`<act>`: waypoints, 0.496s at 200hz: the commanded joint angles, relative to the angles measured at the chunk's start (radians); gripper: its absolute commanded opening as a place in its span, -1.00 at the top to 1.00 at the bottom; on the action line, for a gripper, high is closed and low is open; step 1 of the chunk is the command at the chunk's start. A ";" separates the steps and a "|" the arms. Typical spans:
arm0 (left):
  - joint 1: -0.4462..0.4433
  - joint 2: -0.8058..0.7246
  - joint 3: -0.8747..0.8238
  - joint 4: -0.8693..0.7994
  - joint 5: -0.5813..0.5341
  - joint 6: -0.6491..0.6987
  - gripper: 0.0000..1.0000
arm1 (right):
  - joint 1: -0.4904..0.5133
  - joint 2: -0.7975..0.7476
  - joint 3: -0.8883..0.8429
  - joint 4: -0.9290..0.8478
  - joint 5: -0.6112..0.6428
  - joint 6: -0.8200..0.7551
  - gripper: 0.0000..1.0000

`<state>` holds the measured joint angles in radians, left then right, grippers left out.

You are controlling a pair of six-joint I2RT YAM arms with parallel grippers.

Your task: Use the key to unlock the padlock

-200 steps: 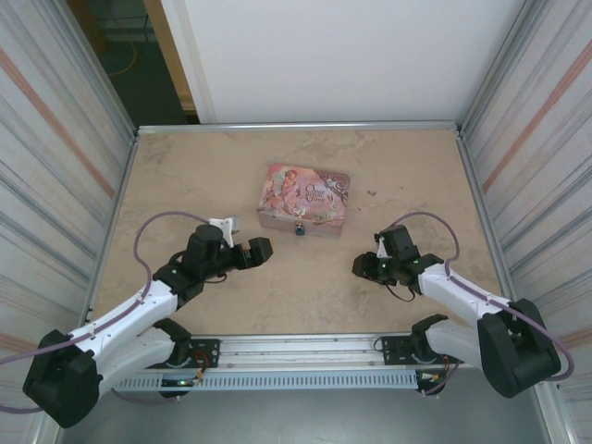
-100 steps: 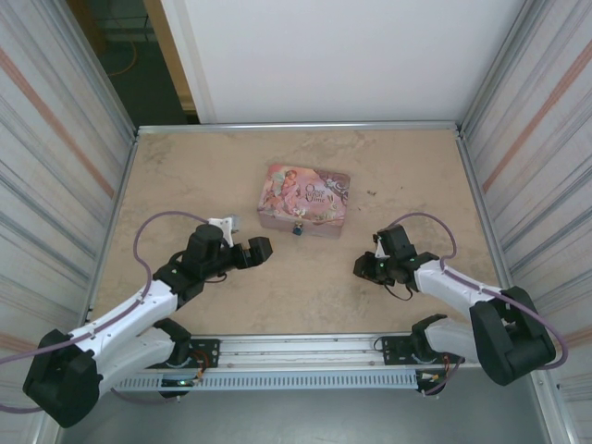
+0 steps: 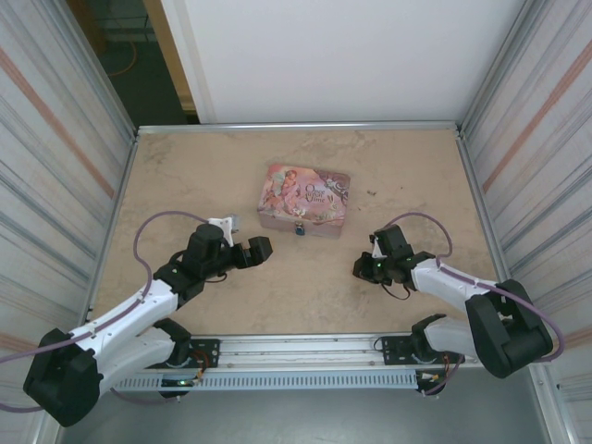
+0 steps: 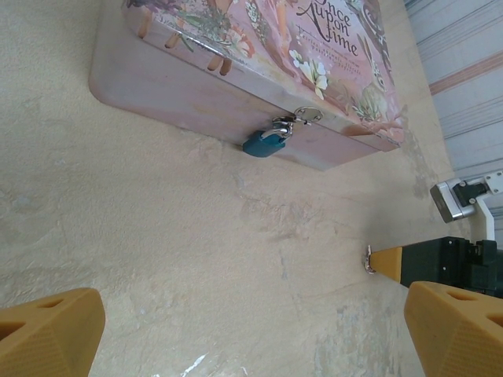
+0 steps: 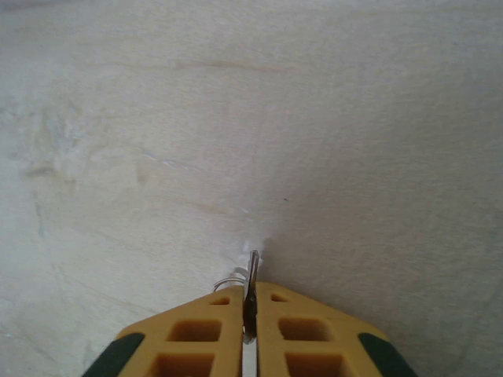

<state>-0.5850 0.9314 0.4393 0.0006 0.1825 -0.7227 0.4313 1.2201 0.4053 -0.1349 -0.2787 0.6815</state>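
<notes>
1. Our left claw point(image 3: 262, 248) hangs wide open and empty over the mottled beige desk point(image 3: 185, 176). Its two orange fingertips point(image 4: 51, 334) sit at opposite bottom corners of the left wrist view, well apart, with nothing between them.

2. Our right claw point(image 3: 363, 266) is closed tight on the key point(image 5: 251, 287). The thin metal blade stands on edge between the two orange pads, and its tip pokes out ahead of them, low over the desk. A small wire ring point(image 5: 228, 279) peeps out just left of the blade.

3. The padlock point(image 3: 301, 230), tiny and blue-bodied, hangs by its metallic shackle from the clasp on the near long wall of the pink illustrated tin box point(image 3: 305, 196). Its body lies against that wall, low down. We cannot tell whether it touches the desk.

4. The tin box sits near the middle of the desk with its lid down, turned slightly off square. Lettering and flowers on the lid read clearly from the left wrist camera.

5. From above, the padlock lies between the two claws and farther from the arm bases than either. The left claw is to its left and nearer the bases, and the right claw is to its right. Both are well apart from it.

6. In the left wrist view, the right claw enters at the right edge, the key's metal tip showing at its orange nose. Bare desk lies between it and the padlock.
</notes>
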 commanded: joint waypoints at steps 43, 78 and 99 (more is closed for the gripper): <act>-0.007 -0.034 0.064 -0.048 -0.020 0.051 -0.97 | 0.018 -0.094 0.006 -0.032 -0.005 -0.044 0.93; -0.007 -0.067 0.113 -0.053 0.037 0.128 -0.96 | 0.026 -0.164 0.043 -0.045 -0.041 -0.143 0.95; -0.007 -0.081 0.156 -0.055 0.109 0.190 -0.95 | 0.030 -0.213 0.075 -0.039 -0.075 -0.215 0.96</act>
<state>-0.5850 0.8810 0.5278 -0.0498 0.2089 -0.6357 0.4507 1.0657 0.4210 -0.1627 -0.3054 0.5804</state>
